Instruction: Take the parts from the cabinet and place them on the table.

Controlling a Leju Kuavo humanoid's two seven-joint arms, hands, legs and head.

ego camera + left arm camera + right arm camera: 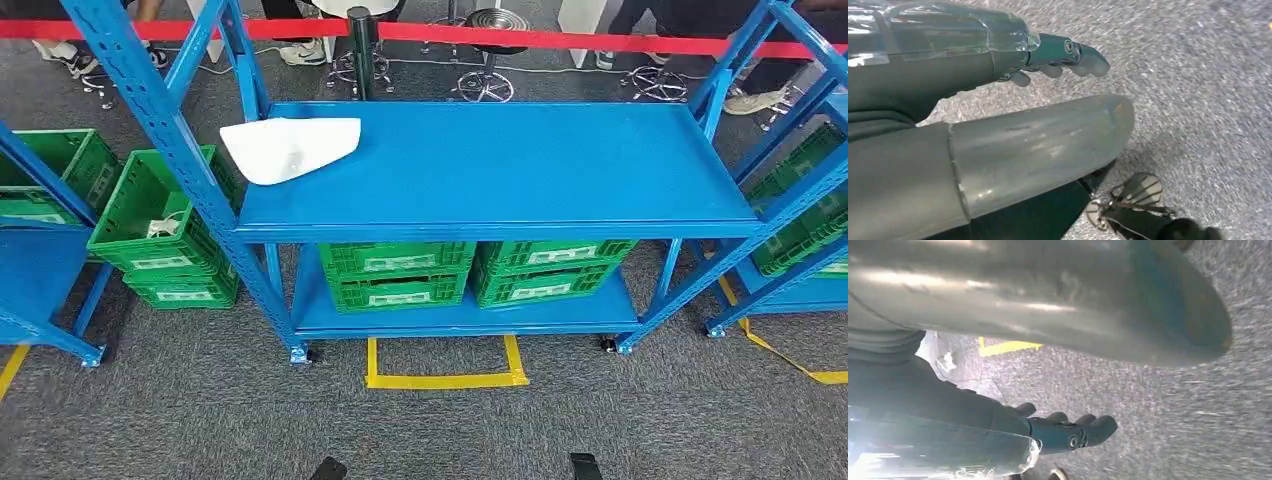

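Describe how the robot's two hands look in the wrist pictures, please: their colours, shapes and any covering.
The left hand has a thick, rounded grey thumb and slimmer dark teal fingers with paler grey tips. A clear glossy plastic film wraps its back. The right hand looks alike: a big grey thumb, dark fingers, clear shiny film.

White labels on the green crates (398, 275) are too small to read.
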